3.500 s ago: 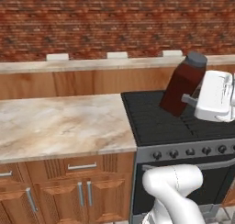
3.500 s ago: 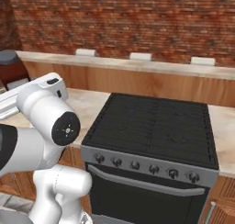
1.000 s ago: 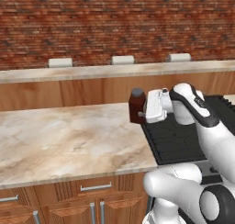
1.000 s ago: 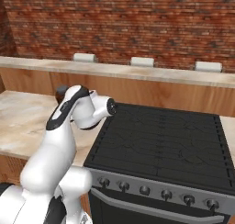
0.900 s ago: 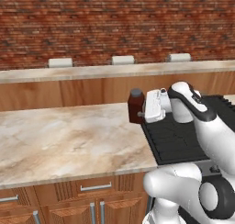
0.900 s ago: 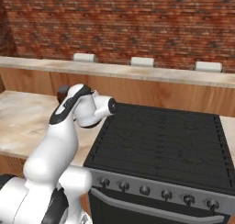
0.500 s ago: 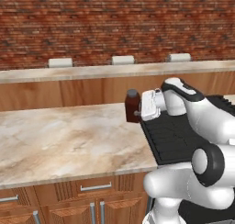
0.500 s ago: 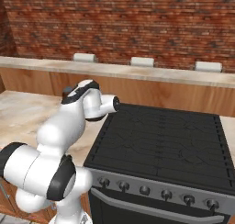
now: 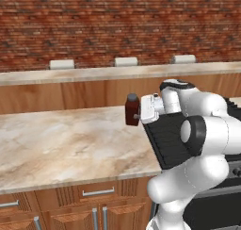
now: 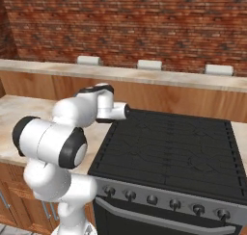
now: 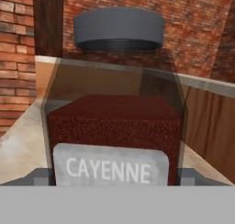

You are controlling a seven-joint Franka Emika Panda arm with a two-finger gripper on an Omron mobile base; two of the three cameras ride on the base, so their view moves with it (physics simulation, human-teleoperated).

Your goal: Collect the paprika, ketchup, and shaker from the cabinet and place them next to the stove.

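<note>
**Paprika jar upright on the counter at the stove's left edge**

The paprika (image 9: 132,110), a wide dark red jar with a dark cap, stands upright on the marble counter (image 9: 66,144) just beside the left edge of the stove (image 10: 178,152). In the hand view it looms close, its pale label reading "CAYENNE" (image 11: 110,168), red powder filling the lower half under a clear shoulder. The gripper (image 9: 140,112) sits level against the jar's stove-facing side; its jaws stand wide on either side of the jar, and whether the pads actually press the glass cannot be told. The grey fingertips (image 11: 42,176) peek out on both sides of the label. To the jar's left the counter runs open and bare towards the front edge. Behind it rises a wooden ledge (image 9: 94,90) under a brick wall (image 9: 94,26). The black cooktop to the right is flat, its knobs (image 10: 152,199) along the front.
</note>
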